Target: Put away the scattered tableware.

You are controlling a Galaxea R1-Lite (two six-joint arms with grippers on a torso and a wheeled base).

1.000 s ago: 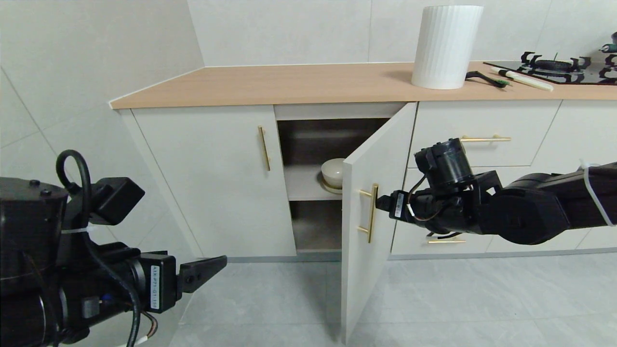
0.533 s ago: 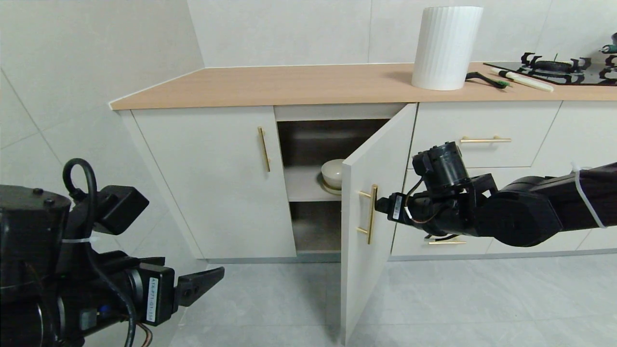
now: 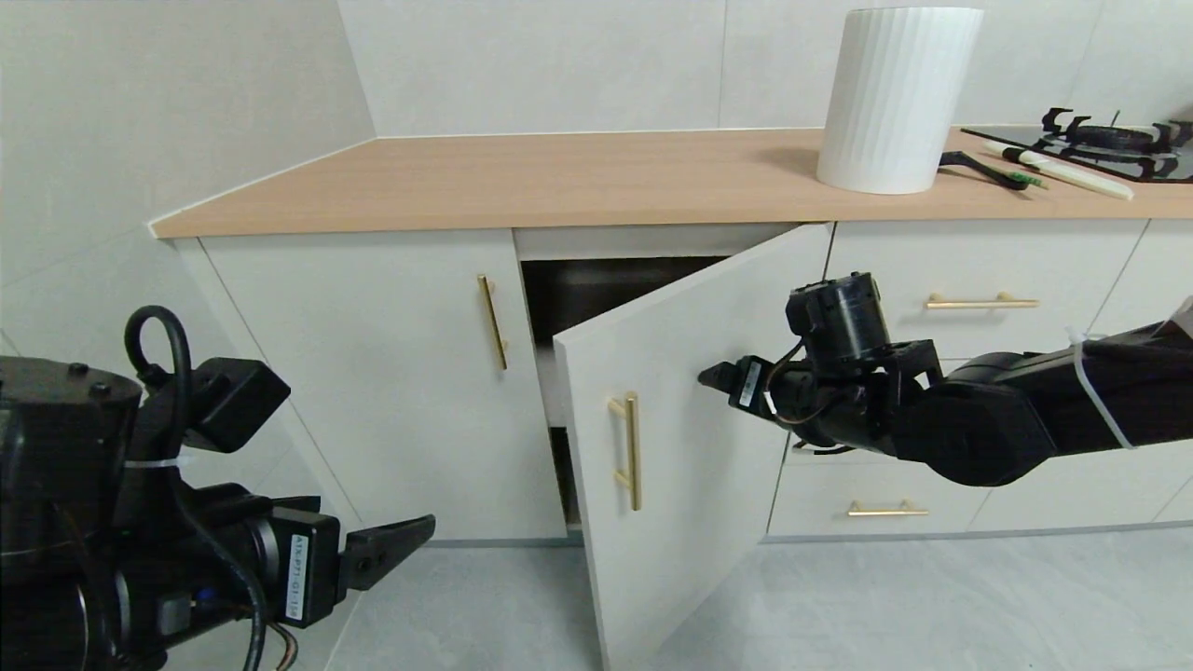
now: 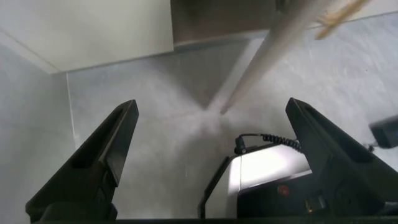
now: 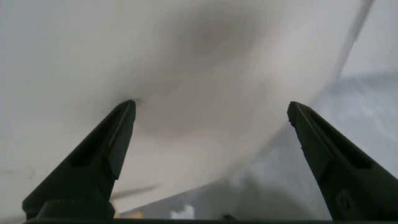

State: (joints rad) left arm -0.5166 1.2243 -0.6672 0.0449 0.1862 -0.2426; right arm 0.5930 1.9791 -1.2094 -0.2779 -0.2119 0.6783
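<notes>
The white cabinet door [image 3: 690, 391] with a gold handle [image 3: 632, 452] stands partly ajar, leaving a narrow dark gap [image 3: 596, 280] into the cabinet. My right gripper [image 3: 713, 376] is at the door's outer face, to the right of the handle. In the right wrist view the right gripper [image 5: 211, 109] is open, with the door face [image 5: 205, 68] close in front of its fingertips; contact cannot be told. My left gripper [image 3: 410, 536] hangs low at the left above the floor, and the left wrist view shows it [image 4: 211, 109] open with nothing in it.
A tall white ribbed container [image 3: 899, 98] stands on the wooden counter [image 3: 513, 177], with a black-handled tool [image 3: 983, 170], a white stick [image 3: 1062, 172] and a gas hob [image 3: 1109, 140] to its right. Drawers with gold handles [image 3: 980, 302] lie behind my right arm. Grey floor [image 3: 885, 606] below.
The door has swung further toward shut, hiding the bowl on the shelf. My right gripper moved left with the door. The head view shifted. The left arm stayed about where it was.
</notes>
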